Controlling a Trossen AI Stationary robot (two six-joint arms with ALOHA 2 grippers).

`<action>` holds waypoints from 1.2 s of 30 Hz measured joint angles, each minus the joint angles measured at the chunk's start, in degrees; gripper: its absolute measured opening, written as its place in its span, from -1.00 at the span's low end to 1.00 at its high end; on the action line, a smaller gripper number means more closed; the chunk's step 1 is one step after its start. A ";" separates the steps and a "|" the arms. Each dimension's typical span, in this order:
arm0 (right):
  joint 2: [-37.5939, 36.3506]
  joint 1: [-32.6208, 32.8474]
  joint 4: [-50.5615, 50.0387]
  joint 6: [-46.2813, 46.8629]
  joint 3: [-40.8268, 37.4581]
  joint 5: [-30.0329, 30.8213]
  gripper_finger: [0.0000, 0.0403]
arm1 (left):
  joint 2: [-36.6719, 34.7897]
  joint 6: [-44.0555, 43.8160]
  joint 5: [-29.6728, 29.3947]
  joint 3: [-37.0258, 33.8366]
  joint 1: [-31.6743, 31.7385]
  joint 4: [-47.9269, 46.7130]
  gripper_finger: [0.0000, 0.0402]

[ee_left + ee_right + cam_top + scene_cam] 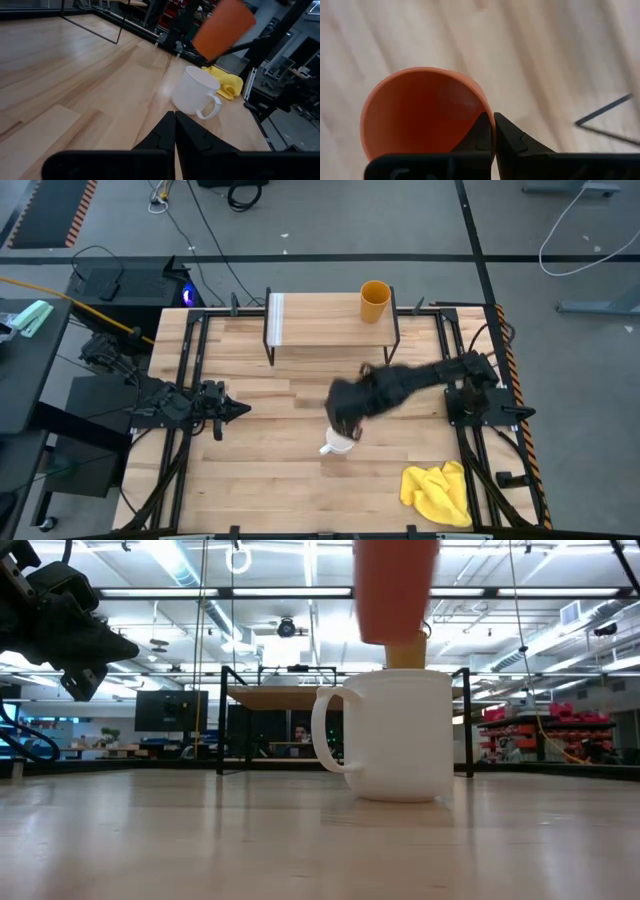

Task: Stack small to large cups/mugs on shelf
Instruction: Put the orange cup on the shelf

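Observation:
The red-orange cup hangs in the air just above the white mug, which stands upright on the tabletop with its handle to one side. My right gripper is shut on the red-orange cup; from above, my right arm hides that cup. The yellow-orange tumbler stands on the shelf, near its right end. My left gripper is shut and waits over the table's left part, pointing at the mug. My right gripper pinches the red-orange cup's wall at the rim, one finger inside the cup and the other outside. The cup is lifted clear of the table, open end toward the wrist, hanging over the white mug.
A crumpled yellow cloth lies near the table's near right corner. The shelf's thin black legs stand on the far half of the table. Black frame rails run along the left and right table edges.

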 joint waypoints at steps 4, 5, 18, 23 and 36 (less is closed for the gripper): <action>-0.74 -7.64 -0.16 -4.63 3.49 0.11 -0.97 | 0.00 0.16 0.00 0.00 -0.02 0.00 -0.92; -0.74 -9.60 -0.09 -5.86 4.66 0.16 -0.97 | 0.00 0.36 -0.02 0.00 -0.02 -0.02 -0.91; -1.81 -36.02 -0.20 -18.91 13.89 -5.52 -0.98 | -0.01 0.83 -0.03 0.00 -0.02 -0.22 -0.94; -1.74 -42.30 0.28 -23.85 13.89 -6.83 -0.97 | 0.00 0.85 -0.04 0.00 -0.02 -0.22 -0.92; 0.72 -45.18 5.71 -32.27 13.72 -10.82 -0.98 | -0.02 0.95 -0.05 0.00 -0.01 -0.25 -0.93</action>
